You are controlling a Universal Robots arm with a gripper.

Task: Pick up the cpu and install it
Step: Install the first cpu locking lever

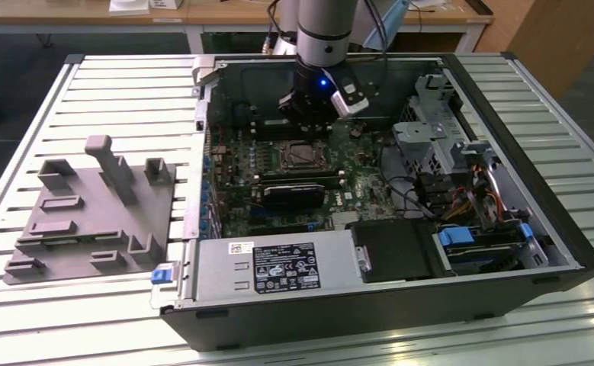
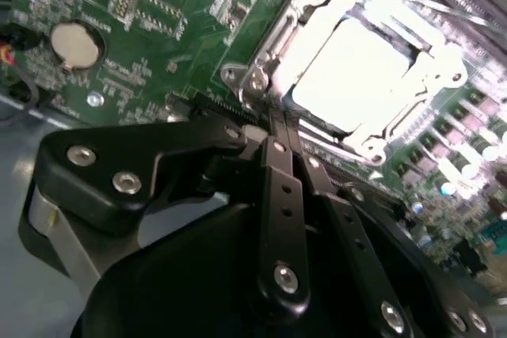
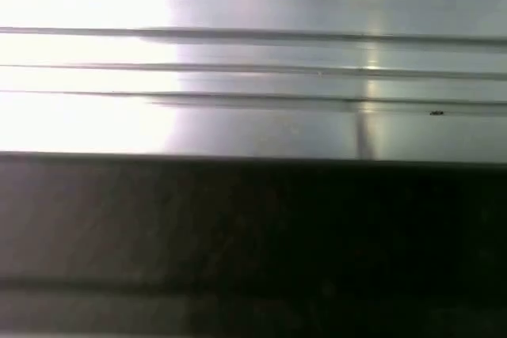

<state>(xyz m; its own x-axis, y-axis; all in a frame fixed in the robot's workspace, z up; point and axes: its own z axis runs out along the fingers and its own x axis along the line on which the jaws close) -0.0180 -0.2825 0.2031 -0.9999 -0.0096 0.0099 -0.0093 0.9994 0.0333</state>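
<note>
The cpu (image 2: 348,65) is a shiny silver square lying flat inside the motherboard socket, ringed by the socket's metal frame (image 2: 261,77). In the exterior view the socket (image 1: 302,155) sits near the middle of the green board in the open computer case. My gripper (image 1: 308,124) hangs just above and behind the socket, toward the case's back wall. In the second wrist view the gripper (image 2: 277,128) has its black fingers (image 2: 283,187) pressed together with nothing between them, their tips beside the socket frame's edge.
The open case (image 1: 541,252) holds a power supply (image 1: 276,267) along its near edge, and drive cages and cables (image 1: 449,198) on the exterior view's right. A grey fixture plate (image 1: 73,244) with upright pegs lies on the slatted table (image 1: 32,122) to the exterior view's left. A coin battery (image 2: 75,43) sits on the board.
</note>
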